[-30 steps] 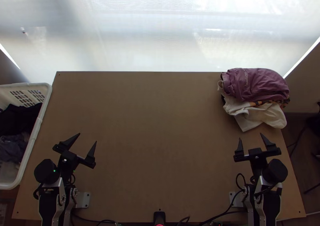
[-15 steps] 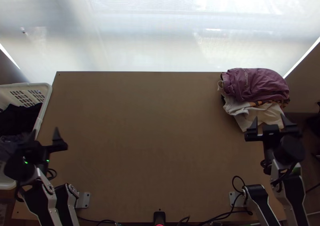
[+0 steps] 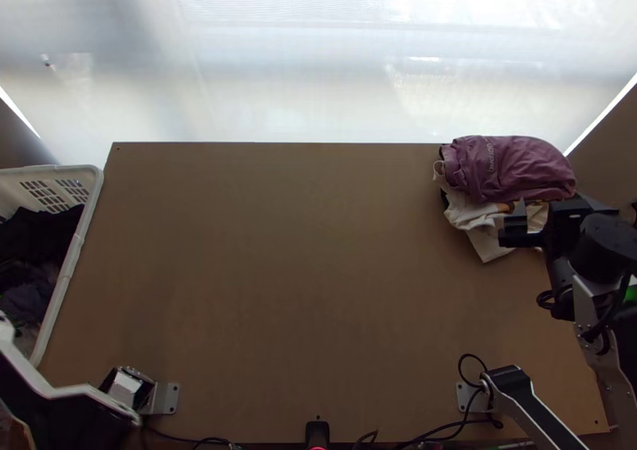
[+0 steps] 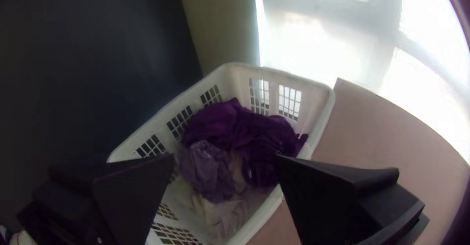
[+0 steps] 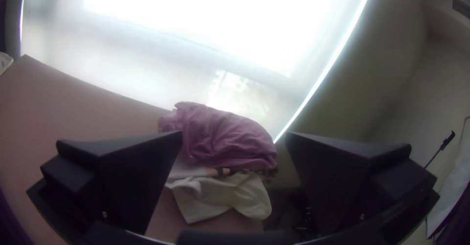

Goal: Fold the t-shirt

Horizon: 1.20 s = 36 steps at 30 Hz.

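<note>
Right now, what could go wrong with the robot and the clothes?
The left gripper might grab two clothes together, because the dark purple cloth and lilac cloth touch in the basket. The right gripper is too high up to nudge the white cloth off the table.

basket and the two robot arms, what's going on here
The robot is meant to fold a t-shirt, but neither gripper holds any cloth at this moment. The left gripper is open, facing the white basket, where purple clothes and paler ones lie bunched. The right gripper, also open, is by the table's far right corner, where a mauve garment lies on top of a cream cloth. Which piece is the t-shirt to fold, I can't tell.
</note>
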Each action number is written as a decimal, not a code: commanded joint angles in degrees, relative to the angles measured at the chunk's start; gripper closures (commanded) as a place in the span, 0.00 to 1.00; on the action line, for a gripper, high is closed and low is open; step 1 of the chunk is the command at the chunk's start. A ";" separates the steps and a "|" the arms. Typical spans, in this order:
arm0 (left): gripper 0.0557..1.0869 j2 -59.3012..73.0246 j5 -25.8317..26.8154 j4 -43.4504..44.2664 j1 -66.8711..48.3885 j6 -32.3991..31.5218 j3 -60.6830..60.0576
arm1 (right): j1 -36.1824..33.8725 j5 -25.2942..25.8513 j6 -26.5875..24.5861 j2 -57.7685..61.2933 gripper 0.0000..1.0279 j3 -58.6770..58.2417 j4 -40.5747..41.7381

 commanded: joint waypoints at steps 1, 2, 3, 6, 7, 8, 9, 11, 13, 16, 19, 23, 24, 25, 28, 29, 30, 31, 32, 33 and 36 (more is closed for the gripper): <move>0.05 24.34 -0.92 -5.01 3.32 1.50 16.64 | 1.42 0.40 1.69 2.40 0.05 7.77 -6.47; 0.05 26.63 -0.92 -5.28 3.40 1.50 18.31 | 1.42 0.40 1.77 2.40 0.05 8.12 -7.26; 0.05 29.00 -0.92 -6.24 3.40 1.50 20.07 | 1.25 0.40 1.95 2.31 0.05 8.47 -7.97; 0.05 36.74 -0.57 -10.90 3.32 3.61 25.87 | 0.72 0.40 2.39 1.96 0.05 8.73 -9.73; 0.05 39.81 0.84 -13.89 3.14 5.46 28.77 | 0.63 0.40 2.48 1.79 0.05 8.82 -10.34; 0.05 42.63 1.80 -15.38 2.96 6.51 31.40 | 0.54 0.40 2.65 1.61 0.05 8.82 -10.87; 0.05 44.91 1.80 -15.47 2.88 6.51 33.43 | 0.46 0.40 2.65 1.35 0.05 8.82 -11.39; 0.05 48.87 2.16 -15.47 2.70 7.48 37.29 | 0.37 0.40 2.74 1.00 0.05 8.82 -12.54; 0.05 52.56 2.24 -15.65 2.17 7.92 40.90 | 0.19 0.40 2.92 0.82 0.05 8.47 -13.42; 0.05 57.30 2.16 -16.79 1.21 9.41 45.64 | 0.19 0.40 2.92 0.73 0.05 8.12 -13.94; 0.05 61.87 1.63 -17.40 0.15 11.52 50.39 | -0.16 0.40 2.92 0.91 0.05 8.12 -13.94; 0.05 68.82 -1.80 -19.69 -0.64 12.58 55.40 | -0.86 0.31 2.92 1.52 0.05 7.68 -13.94; 0.05 70.49 -2.59 -20.22 -0.64 13.10 56.37 | -0.95 0.31 2.92 1.61 0.05 7.50 -13.94; 0.05 72.24 -3.29 -20.92 -0.55 14.07 57.33 | -1.21 0.31 2.92 1.79 0.05 7.41 -13.94; 0.05 75.50 -7.78 -21.01 -0.46 17.32 58.83 | -1.83 0.31 2.92 2.40 0.05 7.33 -13.86; 0.05 76.11 -7.78 -20.83 -0.20 17.32 59.18 | -1.92 0.31 2.92 2.75 0.05 7.33 -13.86; 0.05 76.64 -7.86 -20.39 0.06 17.32 59.44 | -2.00 0.31 2.92 3.11 0.05 7.33 -13.77; 0.05 77.08 -8.65 -19.43 0.24 17.24 59.71 | -2.00 0.31 2.92 3.37 0.05 7.33 -13.68; 0.05 77.52 -9.18 -18.63 0.50 17.06 60.06 | -2.09 0.31 2.92 3.72 0.05 7.24 -13.59; 0.05 77.87 -9.80 -18.02 0.77 16.88 60.41 | -2.09 0.31 2.92 3.98 0.05 7.24 -13.50; 0.05 79.01 -10.59 -16.17 1.29 16.88 60.76 | -2.18 0.31 2.92 4.69 0.05 7.24 -13.15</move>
